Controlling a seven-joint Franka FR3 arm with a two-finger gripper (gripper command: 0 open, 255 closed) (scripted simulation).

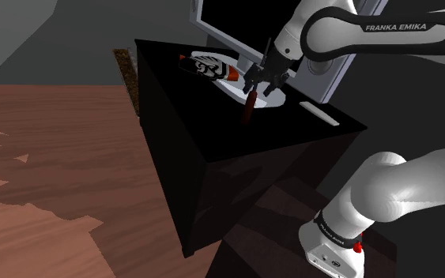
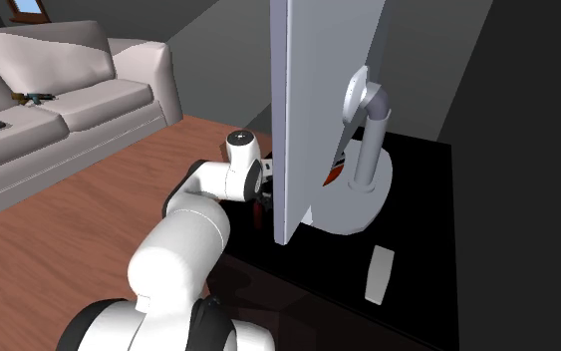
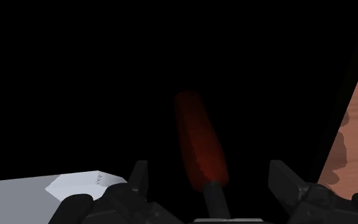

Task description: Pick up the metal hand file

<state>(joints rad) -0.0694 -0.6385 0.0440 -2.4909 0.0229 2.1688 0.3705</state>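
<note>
Reaching over a black cabinet (image 1: 181,142), a white robot arm (image 1: 386,31) points its black gripper (image 1: 256,88) down at the cabinet's top. A file (image 1: 248,109) with a dark red handle stands nearly upright beneath the gripper, handle end lowest and leaning a little toward the shoulder view's left. Whether the handle's tip touches the black top cannot be told.

Seen from the wrist, the two fingers (image 3: 139,181) stand well apart. The file (image 3: 199,140) runs out between them, its dark shank at the gripper end and the red handle farther out. A gap shows on each side of the shank, and neither finger touches it.

Just behind the gripper, in the shoulder view, lies the white base (image 1: 274,99) of a monitor (image 1: 228,24) that stands at the far side of the cabinet top. A black, white and orange shoe (image 1: 205,67) lies on the top near the gripper, toward the shoulder view's left. A small white bar (image 1: 319,113) lies flat on the top, on the base's other side from the shoe.

From the second exterior view, the monitor's (image 2: 303,110) back and stand face the camera and the arm (image 2: 183,244) reaches in behind the screen. The white bar (image 2: 380,274) lies near the base (image 2: 353,209). A wooden floor (image 2: 99,219) surrounds the cabinet (image 2: 427,199), and a pale sofa (image 2: 59,90) sits far off at that view's left.
</note>
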